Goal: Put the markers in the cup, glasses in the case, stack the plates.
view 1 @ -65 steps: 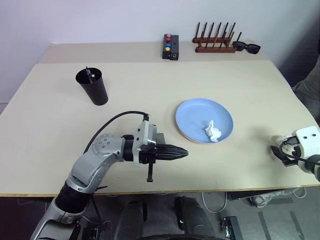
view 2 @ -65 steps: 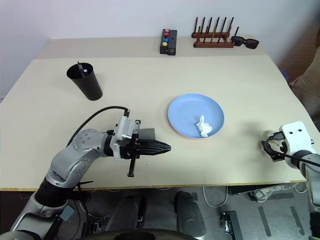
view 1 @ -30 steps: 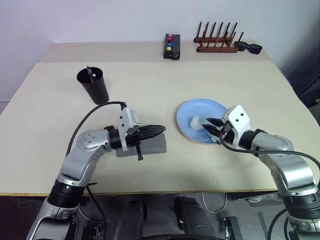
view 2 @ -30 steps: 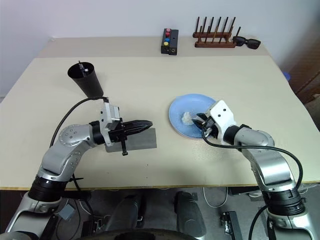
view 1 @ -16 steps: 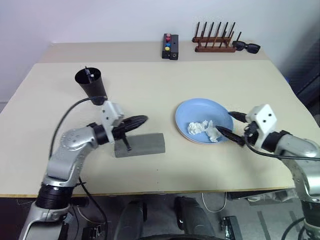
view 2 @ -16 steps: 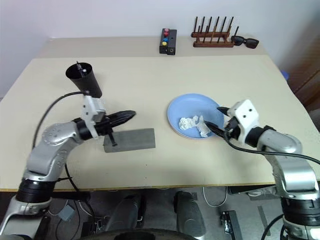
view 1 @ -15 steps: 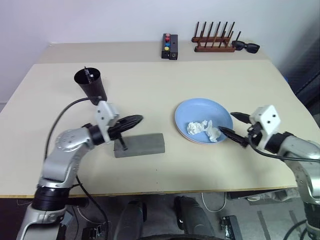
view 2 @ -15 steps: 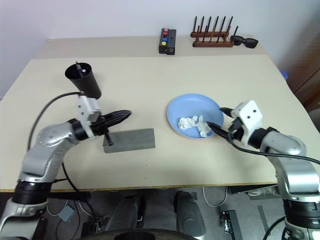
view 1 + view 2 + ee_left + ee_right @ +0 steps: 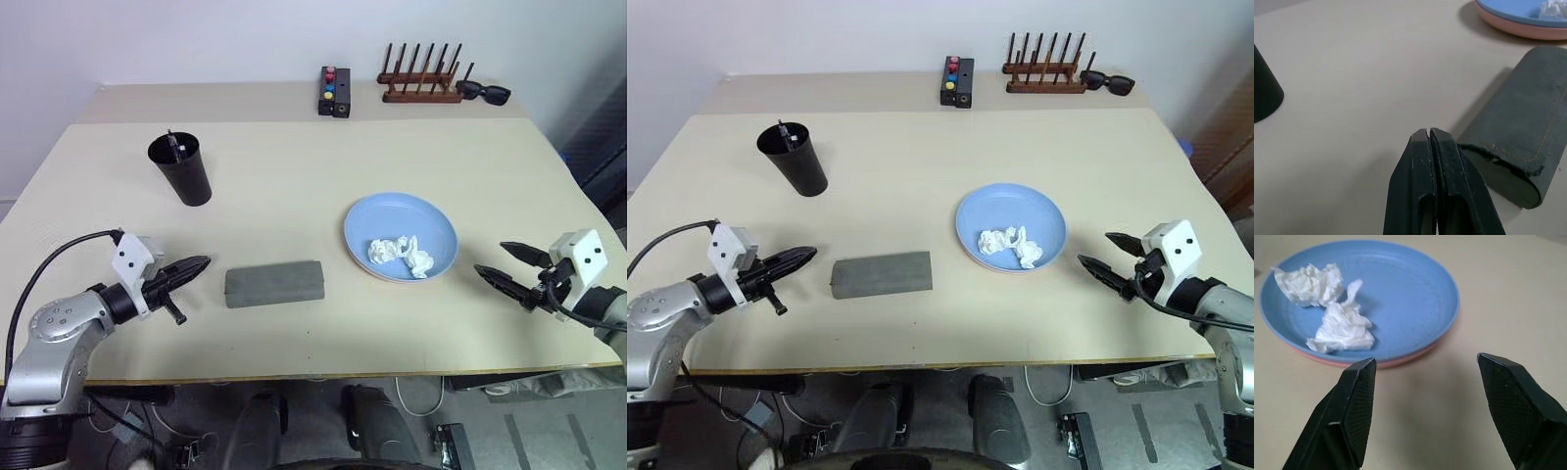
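Lying closed on the tabletop [image 9: 294, 166], the case [image 9: 274, 283] hides its contents. Blue plate [image 9: 400, 236] covers all but the pink plate's rim [image 9: 1528, 32]. Left pincer [image 9: 203, 261] is pressed together; right pincer [image 9: 498, 264] spread, empty. Markers barely peek from the cup [image 9: 180, 169].

We see a felt-like grey case [image 9: 1520, 142] with stitched seams, smooth plastic plates [image 9: 1415, 298] — blue over pink — holding crumpled white paper [image 9: 1337, 328], a matt black cup [image 9: 181, 171], and a matt beige worktop [image 9: 294, 176].
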Available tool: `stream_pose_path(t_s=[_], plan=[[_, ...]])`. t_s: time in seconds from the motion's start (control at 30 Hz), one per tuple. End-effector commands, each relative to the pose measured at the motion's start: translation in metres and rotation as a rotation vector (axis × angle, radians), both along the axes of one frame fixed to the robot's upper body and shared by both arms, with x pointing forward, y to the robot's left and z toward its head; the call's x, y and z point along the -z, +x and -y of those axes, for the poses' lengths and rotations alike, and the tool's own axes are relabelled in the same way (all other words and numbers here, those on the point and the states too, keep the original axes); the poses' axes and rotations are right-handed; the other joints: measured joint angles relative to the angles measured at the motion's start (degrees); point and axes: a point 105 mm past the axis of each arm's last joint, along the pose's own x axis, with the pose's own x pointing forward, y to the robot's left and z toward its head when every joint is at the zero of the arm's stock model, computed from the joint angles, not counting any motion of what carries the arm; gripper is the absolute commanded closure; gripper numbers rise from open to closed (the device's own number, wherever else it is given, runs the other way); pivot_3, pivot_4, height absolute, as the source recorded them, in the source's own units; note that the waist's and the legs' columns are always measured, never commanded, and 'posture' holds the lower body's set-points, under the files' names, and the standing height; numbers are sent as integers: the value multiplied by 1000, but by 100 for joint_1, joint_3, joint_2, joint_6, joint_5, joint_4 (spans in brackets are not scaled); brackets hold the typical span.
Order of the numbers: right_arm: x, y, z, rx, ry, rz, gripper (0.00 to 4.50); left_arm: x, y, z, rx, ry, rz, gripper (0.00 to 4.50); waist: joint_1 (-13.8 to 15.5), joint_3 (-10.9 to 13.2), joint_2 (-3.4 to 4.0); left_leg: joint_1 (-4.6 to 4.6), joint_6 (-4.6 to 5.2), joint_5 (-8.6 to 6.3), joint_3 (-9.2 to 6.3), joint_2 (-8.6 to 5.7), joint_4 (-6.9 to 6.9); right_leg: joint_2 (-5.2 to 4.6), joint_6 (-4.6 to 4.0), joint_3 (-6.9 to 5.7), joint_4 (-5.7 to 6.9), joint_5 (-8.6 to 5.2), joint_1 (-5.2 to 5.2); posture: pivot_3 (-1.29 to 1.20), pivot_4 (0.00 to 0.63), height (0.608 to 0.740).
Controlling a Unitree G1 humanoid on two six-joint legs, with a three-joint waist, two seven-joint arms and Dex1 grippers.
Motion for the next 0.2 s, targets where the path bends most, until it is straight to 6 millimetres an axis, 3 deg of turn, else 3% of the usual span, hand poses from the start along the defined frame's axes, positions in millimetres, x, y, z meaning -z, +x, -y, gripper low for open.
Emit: stream_pose_path(t_s=[0.03, 0.2], plan=[[-12, 1, 0, -2, -22, 47, 1172, -16, -1, 2, -6, -6, 56, 4500, 0, 0, 0, 0, 0, 0, 0, 0, 0, 0, 0, 0, 0, 0, 0, 0, 150, 735], [-14, 7, -5, -10, -23, 54, 1172, -19, 1, 7, -16, -17, 59, 4500, -1, 0, 0, 0, 0, 0, 1, -1, 0, -1, 0, 1, 1, 0, 0, 0, 150, 735]])
